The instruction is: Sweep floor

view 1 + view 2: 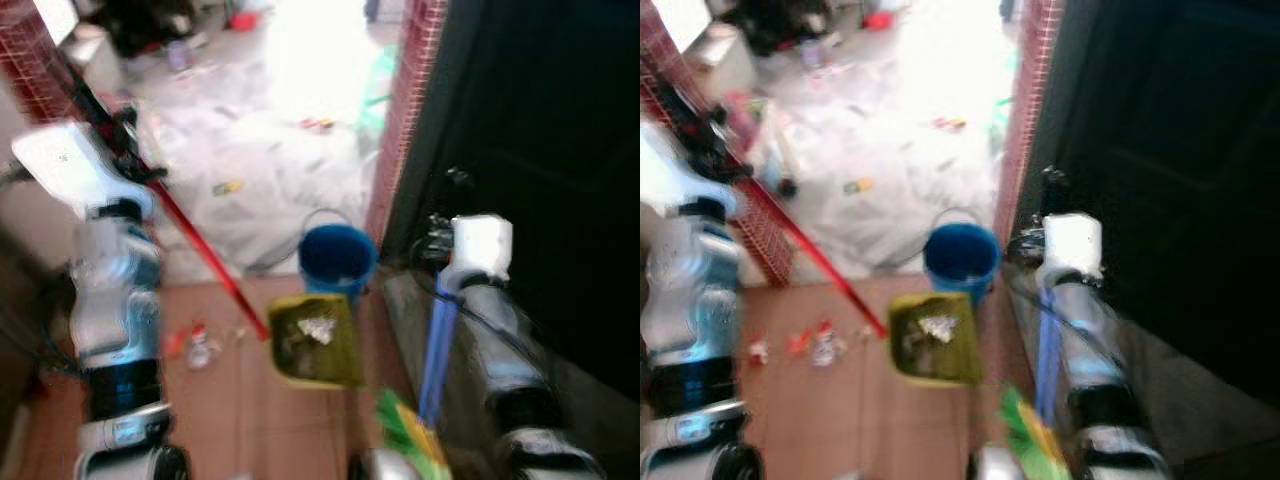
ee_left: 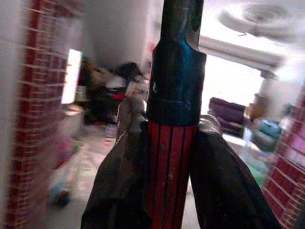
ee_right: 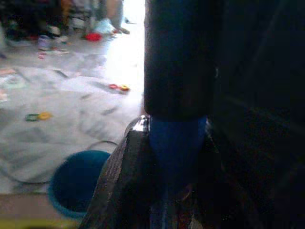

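My left gripper (image 1: 122,128) is raised at the left, shut on the long red handle (image 1: 200,250) of a yellow-green dustpan (image 1: 315,340). The pan is held above the tiled floor with pale scraps in it. In the left wrist view both fingers (image 2: 119,176) clamp the red handle (image 2: 167,167) just below its black cap. My right gripper (image 1: 438,238) is shut on the blue handle (image 1: 438,345) of a broom whose green bristles (image 1: 408,428) are near my feet. The right wrist view shows that blue handle (image 3: 176,148) held between the fingers. Small red and clear litter (image 1: 195,345) lies left of the pan.
A blue bucket (image 1: 335,255) stands just beyond the dustpan, by a red brick pillar (image 1: 400,120). A dark door (image 1: 540,150) closes off the right side. Ahead lies a bright, littered pale floor (image 1: 270,150). A brick wall (image 1: 30,60) runs along the left.
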Robot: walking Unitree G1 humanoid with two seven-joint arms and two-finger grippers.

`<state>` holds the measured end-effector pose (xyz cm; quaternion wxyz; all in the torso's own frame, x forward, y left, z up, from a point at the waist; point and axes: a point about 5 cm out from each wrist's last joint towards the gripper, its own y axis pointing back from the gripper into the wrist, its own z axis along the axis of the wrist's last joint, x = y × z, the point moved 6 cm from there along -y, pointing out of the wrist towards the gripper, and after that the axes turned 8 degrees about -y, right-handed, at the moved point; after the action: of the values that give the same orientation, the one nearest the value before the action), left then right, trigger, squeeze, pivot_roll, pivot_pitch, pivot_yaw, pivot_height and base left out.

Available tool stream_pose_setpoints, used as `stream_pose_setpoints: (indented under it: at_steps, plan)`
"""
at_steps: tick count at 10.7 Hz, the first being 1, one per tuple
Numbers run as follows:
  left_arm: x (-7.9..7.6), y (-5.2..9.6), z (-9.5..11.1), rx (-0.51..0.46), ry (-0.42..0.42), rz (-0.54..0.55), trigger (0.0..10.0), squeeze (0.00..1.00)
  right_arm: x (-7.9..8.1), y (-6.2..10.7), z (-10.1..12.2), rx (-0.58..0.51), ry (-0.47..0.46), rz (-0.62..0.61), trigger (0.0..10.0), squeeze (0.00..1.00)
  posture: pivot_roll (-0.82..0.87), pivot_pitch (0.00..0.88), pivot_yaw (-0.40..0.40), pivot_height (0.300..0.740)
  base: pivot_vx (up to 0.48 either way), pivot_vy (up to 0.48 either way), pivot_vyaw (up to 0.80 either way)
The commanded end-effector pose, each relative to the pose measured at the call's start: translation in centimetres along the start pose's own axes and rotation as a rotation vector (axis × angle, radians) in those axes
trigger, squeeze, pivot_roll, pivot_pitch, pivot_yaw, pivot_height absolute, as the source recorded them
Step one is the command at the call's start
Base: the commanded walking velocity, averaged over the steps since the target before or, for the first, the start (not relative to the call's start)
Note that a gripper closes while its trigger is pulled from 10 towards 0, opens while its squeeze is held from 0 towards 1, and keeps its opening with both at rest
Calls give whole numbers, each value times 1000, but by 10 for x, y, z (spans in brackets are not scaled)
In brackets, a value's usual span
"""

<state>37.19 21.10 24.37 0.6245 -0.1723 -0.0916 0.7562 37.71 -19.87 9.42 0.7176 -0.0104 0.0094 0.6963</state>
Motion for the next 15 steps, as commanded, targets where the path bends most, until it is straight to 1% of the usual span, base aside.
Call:
stream_pose_setpoints:
  at_steps: [1, 3, 4, 6, 7, 12, 15]
  plan:
    - [6, -5, 28, -101, 36, 24, 10000, 0, 13, -6, 19, -66, 2, 40, 10000, 0, -86, 0, 22, 740, 450, 0, 0]
    - [10, -8, 32, -115, 33, 44, 10000, 0, 14, -7, 20, -69, 1, 42, 10000, 0, -86, 0, 25, 740, 448, 0, 0]
    - [15, -11, 37, -132, 27, 67, 10000, 0, 14, -7, 20, -71, 0, 41, 10000, 0, -88, 0, 28, 740, 439, 0, 0]
    - [18, -12, 41, -157, -36, 73, 10000, 0, 14, -6, 18, -68, 1, 39, 10000, 0, -90, 0, 30, 740, 426, 0, 0]
    - [20, -11, 39, -156, -38, 91, 10000, 0, 15, -6, 18, -67, 1, 39, 10000, 0, -92, 0, 32, 740, 424, 0, 0]
    - [20, -11, 39, -171, -60, 103, 10000, 0, 13, -5, 17, -66, 4, 37, 10000, 0, -94, 0, 28, 740, 424, 0, 0]
    - [24, -12, 40, -179, -80, 125, 10000, 0, 15, -5, 16, -63, 4, 41, 10000, 0, -93, 0, 26, 740, 424, 0, 0]
